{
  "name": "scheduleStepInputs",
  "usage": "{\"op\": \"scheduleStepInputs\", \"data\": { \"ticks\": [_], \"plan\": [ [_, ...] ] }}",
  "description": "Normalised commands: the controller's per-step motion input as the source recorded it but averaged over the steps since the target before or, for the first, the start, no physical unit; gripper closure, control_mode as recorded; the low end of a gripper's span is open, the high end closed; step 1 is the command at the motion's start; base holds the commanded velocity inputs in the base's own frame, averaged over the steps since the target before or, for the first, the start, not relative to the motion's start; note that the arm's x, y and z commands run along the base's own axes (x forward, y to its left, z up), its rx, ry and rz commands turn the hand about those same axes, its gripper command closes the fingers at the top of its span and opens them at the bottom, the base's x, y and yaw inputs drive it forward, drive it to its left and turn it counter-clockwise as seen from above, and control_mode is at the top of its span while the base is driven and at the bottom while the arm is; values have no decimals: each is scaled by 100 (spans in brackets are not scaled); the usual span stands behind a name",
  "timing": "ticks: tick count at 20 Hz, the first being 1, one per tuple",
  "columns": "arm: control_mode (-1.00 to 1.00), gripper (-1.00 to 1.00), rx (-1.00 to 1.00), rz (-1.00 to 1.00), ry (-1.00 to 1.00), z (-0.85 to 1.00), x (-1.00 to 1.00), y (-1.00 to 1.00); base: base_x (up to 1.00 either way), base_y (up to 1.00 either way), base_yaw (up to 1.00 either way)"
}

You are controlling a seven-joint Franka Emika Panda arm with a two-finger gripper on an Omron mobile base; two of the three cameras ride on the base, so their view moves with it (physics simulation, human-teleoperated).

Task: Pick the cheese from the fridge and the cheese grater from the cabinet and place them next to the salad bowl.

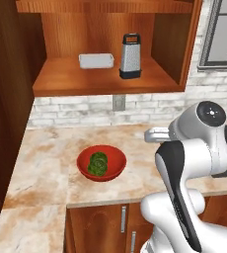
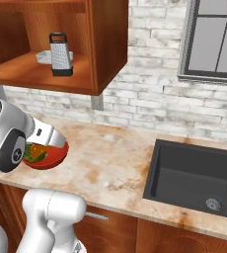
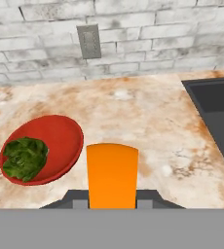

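The tool point(image 3: 112, 198) is pinching the orange cheese point(image 3: 112, 175) and holds it over the worktop point(image 3: 158, 116), just beside the red salad bowl point(image 3: 50, 146) with green leaves in it. The cheese grater point(image 1: 130, 56) stands upright on the shelf of the brown cabinet point(image 1: 100, 81), near a white tray point(image 1: 95, 61).

Orange cheese point(image 3: 112, 175) held above counter beside red salad bowl point(image 3: 60, 138); grater point(image 1: 130, 56) upright in cabinet point(image 1: 105, 81).
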Motion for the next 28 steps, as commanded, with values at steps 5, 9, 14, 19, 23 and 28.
{"op": "scheduleStepInputs", "data": {
  "ticks": [5, 9, 14, 19, 23, 28],
  "plan": [
    [100, 100, 0, 0, 0, 0, 0, 0, 22, 0, 0],
    [100, 100, 0, 0, 0, 0, 0, 0, 23, 13, 0],
    [100, 100, 0, 0, 0, 0, 0, 0, 15, 53, 0],
    [100, 100, 0, 0, 0, 0, 0, 0, 14, 52, 0],
    [100, 100, 0, 0, 0, 0, 0, 0, 11, 6, 0],
    [100, 100, 0, 0, 0, 0, 0, 0, 11, 0, 0]
  ]
}}
